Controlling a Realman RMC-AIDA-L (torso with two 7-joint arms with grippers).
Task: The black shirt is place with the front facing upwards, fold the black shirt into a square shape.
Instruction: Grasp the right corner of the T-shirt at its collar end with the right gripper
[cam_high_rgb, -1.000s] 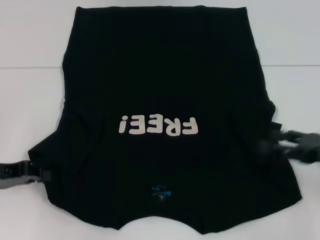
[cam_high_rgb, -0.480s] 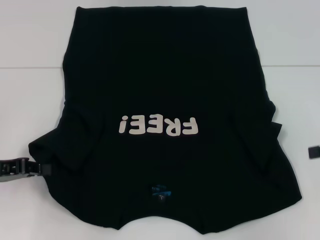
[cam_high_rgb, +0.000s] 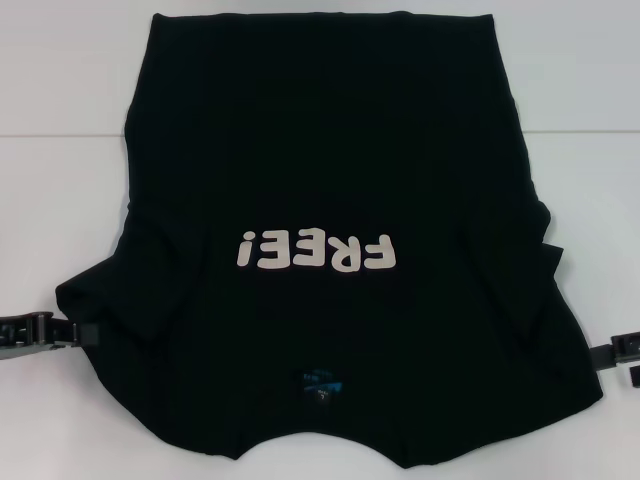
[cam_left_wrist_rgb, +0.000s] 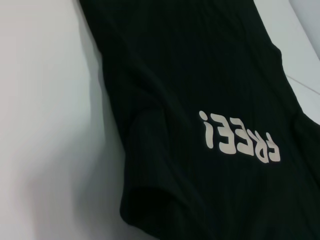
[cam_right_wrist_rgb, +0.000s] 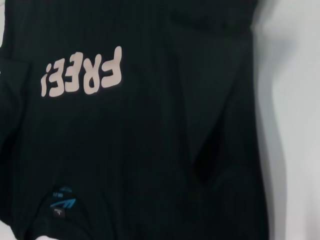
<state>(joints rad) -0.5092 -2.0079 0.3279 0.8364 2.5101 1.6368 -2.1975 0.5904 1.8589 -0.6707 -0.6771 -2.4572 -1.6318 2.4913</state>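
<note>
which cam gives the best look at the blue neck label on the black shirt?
Right wrist view: the blue neck label shows large there, on the black shirt below the lettering. The head view shows the label too, only smaller, near the collar edge closest to the robot. The left wrist view does not show it, only the lettering and a sleeve.

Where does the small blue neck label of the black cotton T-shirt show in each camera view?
Head view: the small blue neck label sits near the bottom centre, below the lettering.
Left wrist view: not in the picture.
Right wrist view: the label is in the lower left corner.
Shared landmark: the off-white FREE! lettering on the black cotton T-shirt.
</note>
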